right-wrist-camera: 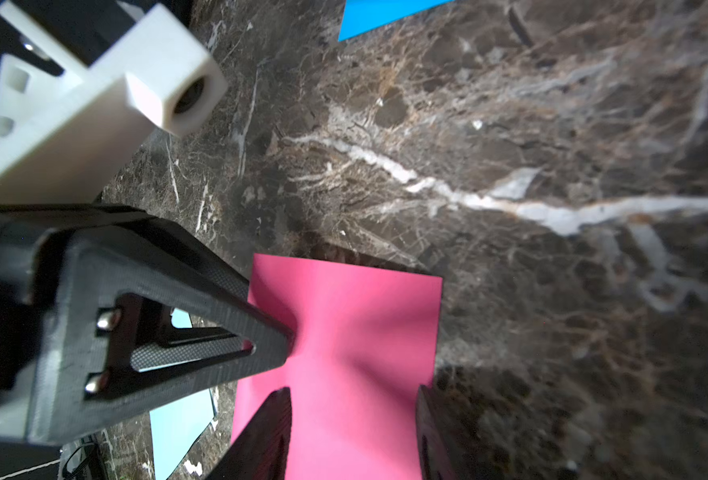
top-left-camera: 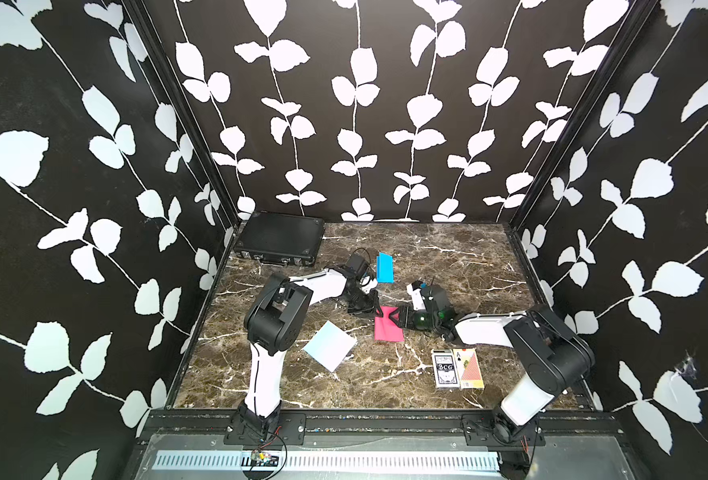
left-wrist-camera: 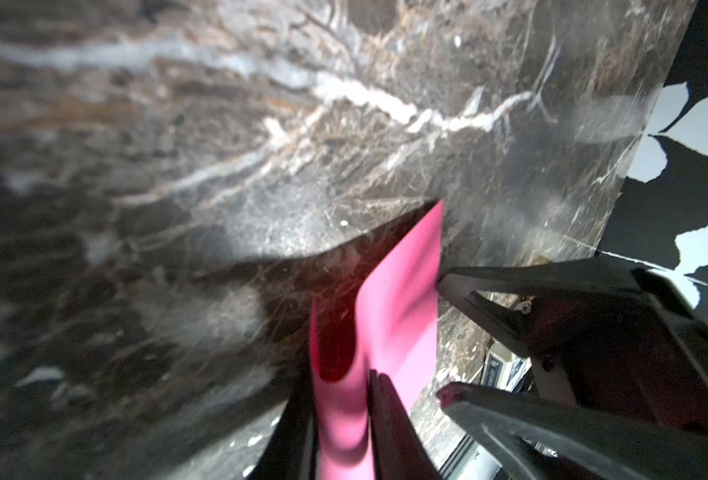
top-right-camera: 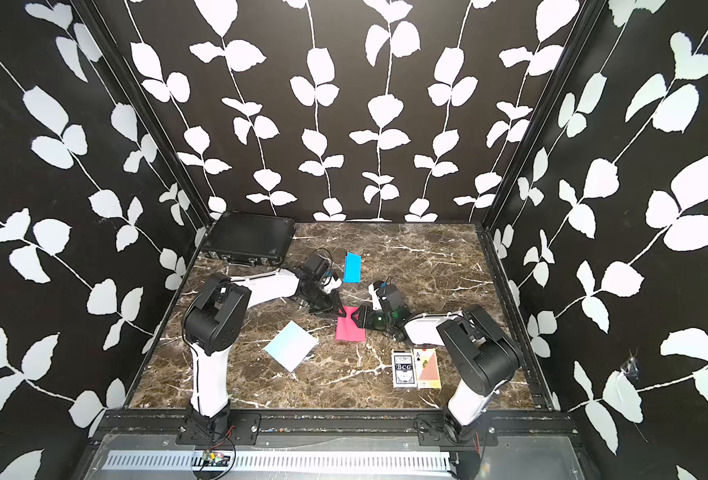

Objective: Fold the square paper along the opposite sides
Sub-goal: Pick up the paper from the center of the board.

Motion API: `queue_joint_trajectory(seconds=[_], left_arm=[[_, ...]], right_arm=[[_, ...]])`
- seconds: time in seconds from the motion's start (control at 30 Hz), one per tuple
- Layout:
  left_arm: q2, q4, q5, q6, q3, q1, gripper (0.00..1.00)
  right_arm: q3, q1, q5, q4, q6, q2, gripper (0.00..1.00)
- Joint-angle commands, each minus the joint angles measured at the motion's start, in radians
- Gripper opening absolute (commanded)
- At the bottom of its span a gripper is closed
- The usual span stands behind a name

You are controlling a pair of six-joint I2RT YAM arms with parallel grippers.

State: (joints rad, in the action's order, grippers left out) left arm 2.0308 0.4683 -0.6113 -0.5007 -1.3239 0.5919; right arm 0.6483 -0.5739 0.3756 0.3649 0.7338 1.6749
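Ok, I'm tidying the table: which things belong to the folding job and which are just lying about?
In the job: pink paper, left gripper pinching it, right gripper open over it.
Lying about: folded blue paper, pale blue sheet, black case, two card decks.

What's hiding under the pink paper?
The brown marble table lies under the pink paper. The left gripper pinches its lifted edge, and there the paper looks doubled, pink under pink. The table patch beneath the flat part is covered, so nothing more shows.
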Motion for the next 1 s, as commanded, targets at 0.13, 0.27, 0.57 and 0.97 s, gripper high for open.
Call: queue_joint_trajectory(seconds=[0.13, 0.27, 0.57, 0.97], left_arm=[[-0.072, -0.066, -0.069, 0.003, 0.035, -0.025, 0.15], [-0.142, -0.196, -0.202, -0.028, 0.06, -0.069, 0.13], [-0.274, -0.343, -0.432, -0.042, 0.087, -0.152, 0.12], [-0.326, -0.391, -0.479, -0.032, 0.125, -0.152, 0.12]], right_arm=[[0.013, 0.027, 0.002, -0.159, -0.016, -0.065, 0.54], [0.0, 0.079, 0.09, -0.096, -0.018, -0.139, 0.57], [-0.017, 0.182, 0.46, 0.484, 0.327, -0.015, 0.62], [0.069, 0.184, 0.527, 0.715, 0.539, 0.091, 0.62]])
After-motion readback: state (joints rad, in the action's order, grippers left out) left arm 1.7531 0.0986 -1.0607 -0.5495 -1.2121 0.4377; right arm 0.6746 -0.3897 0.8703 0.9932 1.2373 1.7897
